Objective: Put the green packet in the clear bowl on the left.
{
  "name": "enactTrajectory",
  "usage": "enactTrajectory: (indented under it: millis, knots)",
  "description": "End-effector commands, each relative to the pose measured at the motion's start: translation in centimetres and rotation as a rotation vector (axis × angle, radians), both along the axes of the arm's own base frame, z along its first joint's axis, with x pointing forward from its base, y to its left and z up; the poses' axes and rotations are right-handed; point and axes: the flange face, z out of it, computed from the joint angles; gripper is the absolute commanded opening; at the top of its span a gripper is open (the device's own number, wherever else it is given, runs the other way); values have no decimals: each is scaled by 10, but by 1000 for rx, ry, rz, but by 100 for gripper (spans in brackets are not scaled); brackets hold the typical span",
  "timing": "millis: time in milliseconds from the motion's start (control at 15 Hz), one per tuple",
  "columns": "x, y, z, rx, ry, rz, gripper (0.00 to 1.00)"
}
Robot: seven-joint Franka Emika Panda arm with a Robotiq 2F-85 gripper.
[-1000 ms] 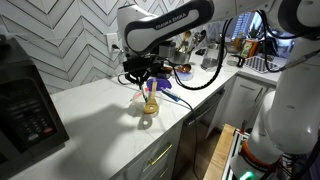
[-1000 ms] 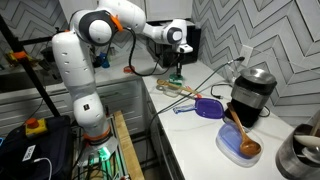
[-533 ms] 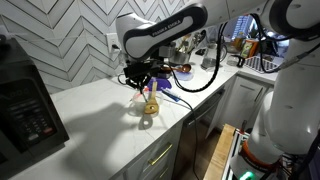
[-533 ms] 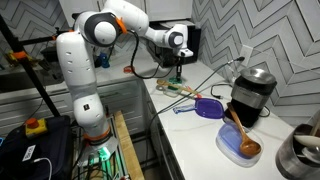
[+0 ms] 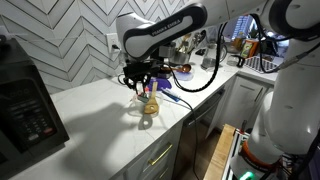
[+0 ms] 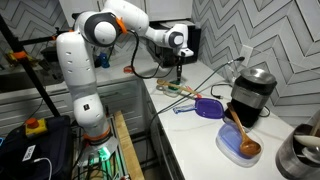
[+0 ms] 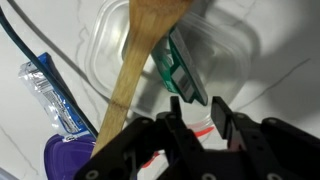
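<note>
Since a second ago the arm has moved slightly down above the bowl, and the gripper has begun to open. The black two-fingered gripper [image 7: 198, 108] hangs just above the small transparent bowl with rounded corners [image 7: 96, 58], which stands on the white marble counter [image 5: 100, 110] near its front edge. The fingers [image 7: 176, 112] are spread apart, released, and pale counter shows in the gap between them. The flat green snack packet [image 7: 183, 65] lies tilted inside the bowl, with its far end down among the see-through walls and its near end up at the rim, right at the mouth of the gap. I cannot tell whether either pad touches it. A long light wooden spoon [image 7: 140, 50] leans across the bowl just beside the packet, its handle running out over the rim. A clear wrapper with blue stripes [image 7: 50, 95] lies on the counter near the bowl, and a purple plastic piece [image 7: 65, 160] sits just past it. In both exterior views the gripper [image 5: 143, 73] [image 6: 177, 68] points straight down over the bowl.
</note>
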Motion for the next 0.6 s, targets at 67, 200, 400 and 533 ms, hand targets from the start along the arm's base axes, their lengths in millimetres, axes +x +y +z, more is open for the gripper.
enactTrajectory:
  millis: [67, 200, 400, 533]
  knots:
    - [-16, -3, 44, 86, -96, 19, 78]
    - [-20, -5, 61, 118, -134, 26, 93]
    - [-26, -7, 76, 137, -154, 34, 100]
    - [-16, -2, 80, 119, -146, 25, 100]
